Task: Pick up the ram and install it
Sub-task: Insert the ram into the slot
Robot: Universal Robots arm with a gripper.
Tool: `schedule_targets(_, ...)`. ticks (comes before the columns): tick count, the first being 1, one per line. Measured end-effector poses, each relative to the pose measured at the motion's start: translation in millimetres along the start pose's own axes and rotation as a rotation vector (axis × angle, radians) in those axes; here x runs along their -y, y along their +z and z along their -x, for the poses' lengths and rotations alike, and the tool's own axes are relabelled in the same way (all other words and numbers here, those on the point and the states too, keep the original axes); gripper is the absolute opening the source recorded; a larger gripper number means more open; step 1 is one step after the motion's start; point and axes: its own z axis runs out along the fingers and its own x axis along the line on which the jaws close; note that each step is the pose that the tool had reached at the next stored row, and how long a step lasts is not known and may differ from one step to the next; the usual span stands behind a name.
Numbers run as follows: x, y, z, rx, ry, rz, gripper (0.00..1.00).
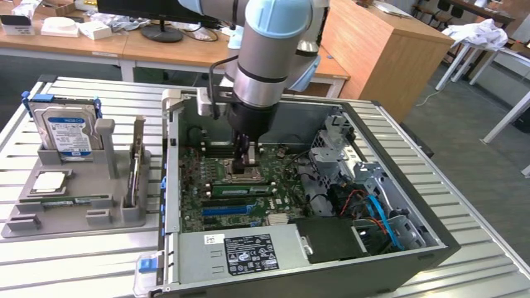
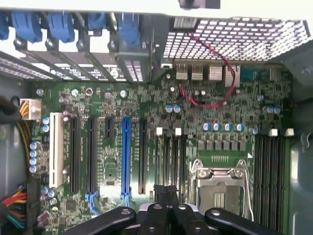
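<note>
Black fingertips of the gripper (image 2: 166,208) are pressing together at the lower middle of the wrist view, with nothing between them: the jaws are closed and gripping nothing. In the exterior view the gripper (image 1: 248,166) is hanging at the centre of the frame, inside the open computer case (image 1: 431,245), low over the motherboard (image 1: 195,214) and the silver processor socket (image 1: 246,177).

Just below the gripper in that frame, a long green strip with a pale label is standing along the board. I am taking this as the ram (image 1: 244,189), apparently already sitting in a slot, though how deep it is seated I cannot tell. In the wrist view the fingertips are lining up with the narrow memory slots (image 2: 168,156) beside the socket.

At the left of the exterior frame, the grey holder (image 1: 74,214) is carrying the hard drive (image 1: 71,133), a square silver chip (image 1: 49,180) and a thin board standing on edge (image 1: 135,164).

The pick-up is looking done, and the work is sitting at the seating stage. The next move is calling for even, straight-down pressure along the stick's top edge until the end latches are catching, with the fingers keeping off the socket lever and the nearby cables.
</note>
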Motion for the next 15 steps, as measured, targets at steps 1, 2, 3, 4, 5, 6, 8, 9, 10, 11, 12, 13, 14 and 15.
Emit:
schedule_targets(1,-1.6,0.0,0.0,0.0000,0.000,-0.0001,0.10)
schedule_targets(2,-3.1,0.0,0.0,0.0000,0.000,-0.0003,0.10)
schedule_targets(3,-4.1,0.1,0.0,0.0000,0.000,-0.0004,0.10)
schedule_targets(4,-4.7,0.1,0.1,0.0001,0.000,-0.0005,0.10)
schedule_targets(5,-5.5,0.1,0.0,0.0000,0.000,-0.0004,0.10)
schedule_targets(6,-6.3,0.1,0.0,0.0000,0.000,-0.0004,0.10)
schedule_targets(8,-6.5,0.1,0.0,0.0000,0.000,-0.0004,0.10)
schedule_targets(9,-6.5,0.1,0.0,0.0000,0.000,-0.0003,0.10)
schedule_targets(10,-6.5,0.1,0.0,0.0000,0.000,-0.0003,0.10)
schedule_targets(11,-6.5,0.1,0.0,0.0001,0.000,-0.0004,0.10)
schedule_targets(12,-6.6,0.2,-0.1,-0.0001,0.000,-0.0003,0.10)
schedule_targets(13,-6.6,0.5,-0.1,0.0000,0.000,-0.0003,0.10)
schedule_targets(14,-6.6,1.1,-0.1,0.0001,0.000,-0.0004,0.10)
schedule_targets(15,-6.5,1.4,-0.1,0.0000,0.000,-0.0003,0.10)
